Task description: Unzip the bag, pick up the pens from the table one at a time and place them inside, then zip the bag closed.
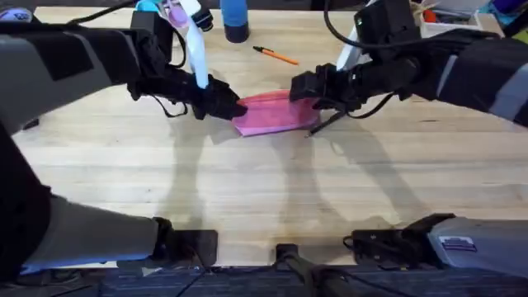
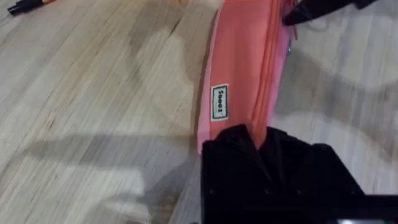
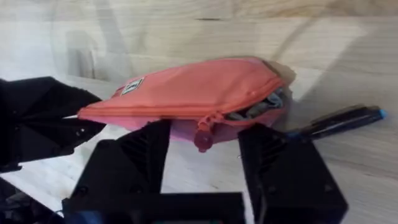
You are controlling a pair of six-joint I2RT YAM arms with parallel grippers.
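Left end effector [image 1: 233,108] on bag [image 1: 276,115]

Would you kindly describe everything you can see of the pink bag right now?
The bag is a soft pink fabric pouch, oblong, held upright on the wooden table near its middle. A zipper runs along its top; in the right wrist view it is partly open at one end, showing grey lining, with the pull hanging between the right gripper's open fingers. A small white label sits on its side. The left gripper pinches the opposite end. A black pen lies beside it.
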